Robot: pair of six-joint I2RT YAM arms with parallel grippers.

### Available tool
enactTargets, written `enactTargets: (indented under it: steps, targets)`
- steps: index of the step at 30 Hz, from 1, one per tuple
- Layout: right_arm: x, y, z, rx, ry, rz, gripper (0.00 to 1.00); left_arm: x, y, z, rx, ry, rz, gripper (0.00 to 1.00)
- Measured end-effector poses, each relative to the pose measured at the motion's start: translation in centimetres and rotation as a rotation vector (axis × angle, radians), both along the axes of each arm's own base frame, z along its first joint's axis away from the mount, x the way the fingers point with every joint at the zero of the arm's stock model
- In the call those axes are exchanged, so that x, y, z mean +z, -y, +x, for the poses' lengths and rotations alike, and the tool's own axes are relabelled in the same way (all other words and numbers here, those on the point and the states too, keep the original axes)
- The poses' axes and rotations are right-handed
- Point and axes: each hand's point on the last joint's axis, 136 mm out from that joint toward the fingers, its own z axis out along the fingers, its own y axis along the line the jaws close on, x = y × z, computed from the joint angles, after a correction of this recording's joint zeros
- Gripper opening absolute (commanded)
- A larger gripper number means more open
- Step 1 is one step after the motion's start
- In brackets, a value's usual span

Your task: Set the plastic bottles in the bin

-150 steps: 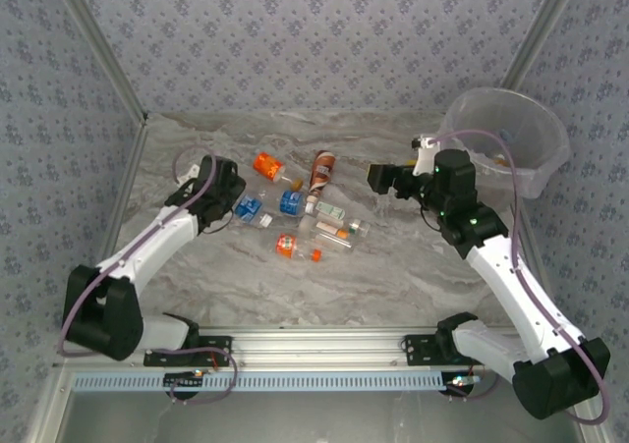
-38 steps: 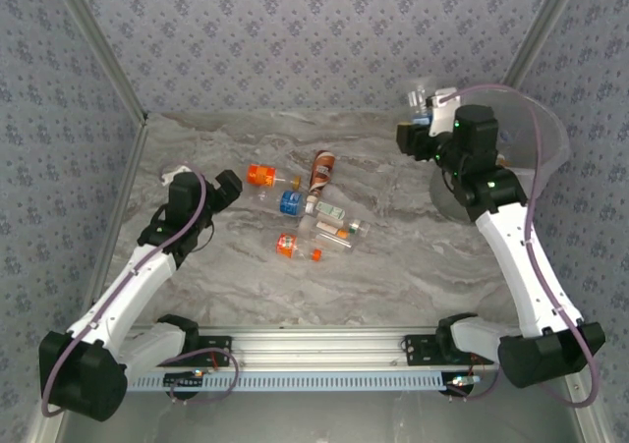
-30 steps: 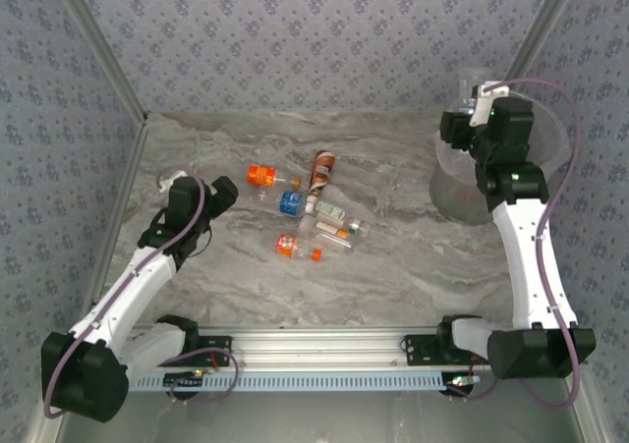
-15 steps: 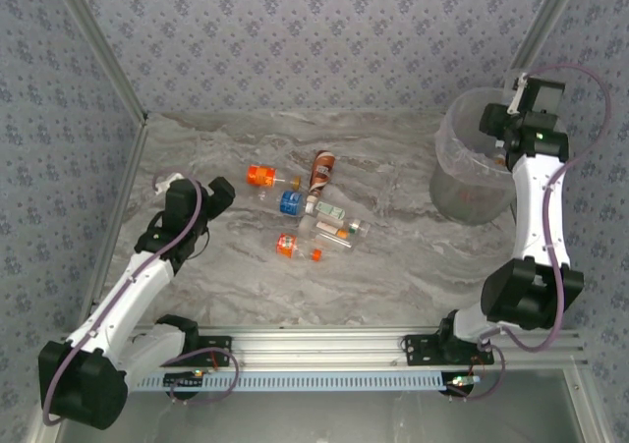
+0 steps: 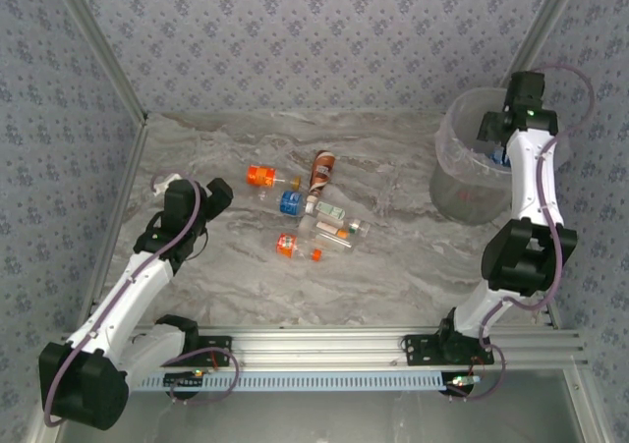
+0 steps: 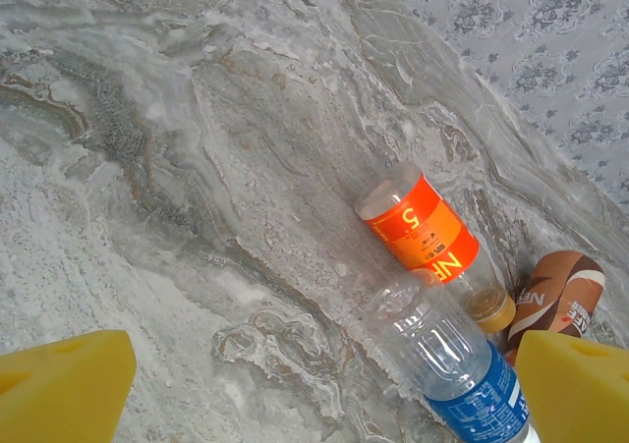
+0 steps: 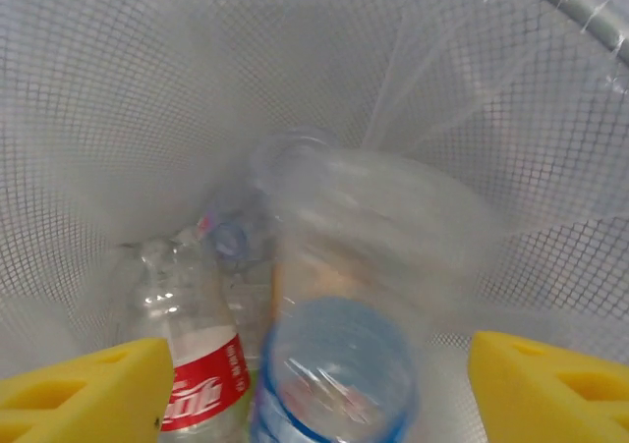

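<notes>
1. Top external view: a round translucent greyish-white bin [image 5: 460,183], lined with a clear bag, stands at the far right of the grey marbled table [image 5: 393,276]. The right arm reaches up over its rim, and the right gripper [image 5: 497,146] points down into its mouth.
2. Right wrist view looks down inside the bin's mesh wall [image 7: 147,99]. The right gripper [image 7: 314,389] has its yellow fingers [image 7: 84,384] spread apart and grips nothing. A blurred clear plastic bottle, blue at its near end [image 7: 334,359], sits between them with a gap on each side.
3. Just beside that bottle, low in the bin, lies a clear bottle with a red label [image 7: 201,394].
4. Mid-table, a loose cluster of plastic bottles lies on its sides. It includes an orange-labelled bottle [image 5: 263,176], a brown-labelled bottle [image 5: 321,168], a blue-labelled bottle [image 5: 290,203] and a smaller orange-labelled bottle [image 5: 287,246].
5. The left gripper [image 5: 218,193] is just left of the cluster, near the orange-labelled bottle.
6. Left wrist view shows the left gripper [image 6: 316,389] with its yellow fingers [image 6: 59,384] wide apart, holding nothing. Ahead of it the orange-labelled bottle [image 6: 418,229] lies just beside the blue-labelled bottle [image 6: 447,359], with the brown-labelled bottle [image 6: 555,291] beyond.
</notes>
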Motion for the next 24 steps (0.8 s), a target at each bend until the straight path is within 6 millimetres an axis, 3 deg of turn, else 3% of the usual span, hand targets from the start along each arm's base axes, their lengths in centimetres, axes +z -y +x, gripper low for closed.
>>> enactTargets:
  steps: [7, 10, 15, 18, 24]
  targets:
    - [1.2, -2.7, 0.4, 0.038, 0.003, -0.058, 0.89, -0.8, 0.0, 0.1, 0.001, -0.027, 0.004, 1.00]
    - [3.0, -4.1, 0.0, 0.059, 0.058, -0.059, 0.93, -1.7, 0.1, 0.0, -0.002, -0.063, 0.012, 0.99]
    - [7.2, -7.7, -2.4, 0.128, 0.225, -0.019, 1.00, -3.3, 0.6, 0.1, -0.015, -0.137, 0.006, 1.00]
    - [9.0, -10.3, -4.2, 0.193, 0.330, 0.030, 1.00, -3.2, 1.1, 0.7, -0.021, -0.157, -0.014, 0.99]
    - [8.9, -15.1, -6.6, 0.342, 0.444, 0.161, 1.00, -3.3, 2.2, 2.1, -0.023, -0.195, -0.064, 0.99]
